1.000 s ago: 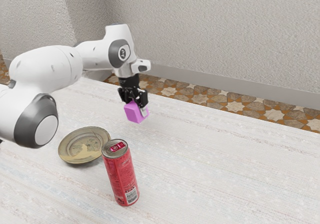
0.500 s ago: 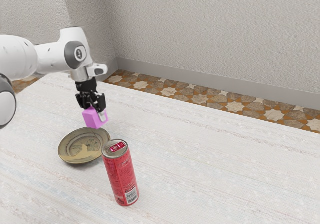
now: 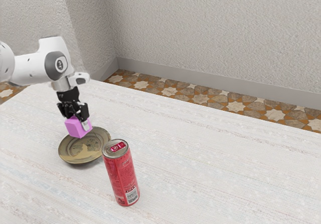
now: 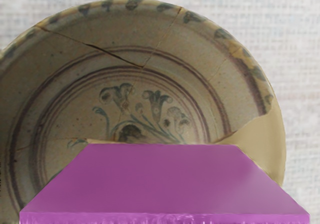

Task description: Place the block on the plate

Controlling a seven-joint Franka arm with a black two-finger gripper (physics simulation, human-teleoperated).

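One purple block (image 3: 76,128) is clamped between the fingers (image 3: 84,111), over the part of the plate (image 3: 88,155) nearer the tabletop's far edge. Whether its underside touches the plate, I cannot tell. The fingers point down, and the wrist view has the block in front of the plate's flower drawing. Dark rings run around that drawing, thin cracks cross the plate, and a plain tan patch reaches its rim.

The plate lies flat on the tabletop (image 3: 200,159), in from the far edge and toward the corner at the exterior view's upper left. A tall red can (image 3: 120,179) stands upright near the plate, farther from that far edge; its top overlaps the plate's rim in the exterior view.

The white arm (image 3: 30,68) comes in from the exterior view's left. Past the far edge are a patterned floor (image 3: 200,98), a grey baseboard (image 3: 165,71) and a rough pale wall (image 3: 210,33).
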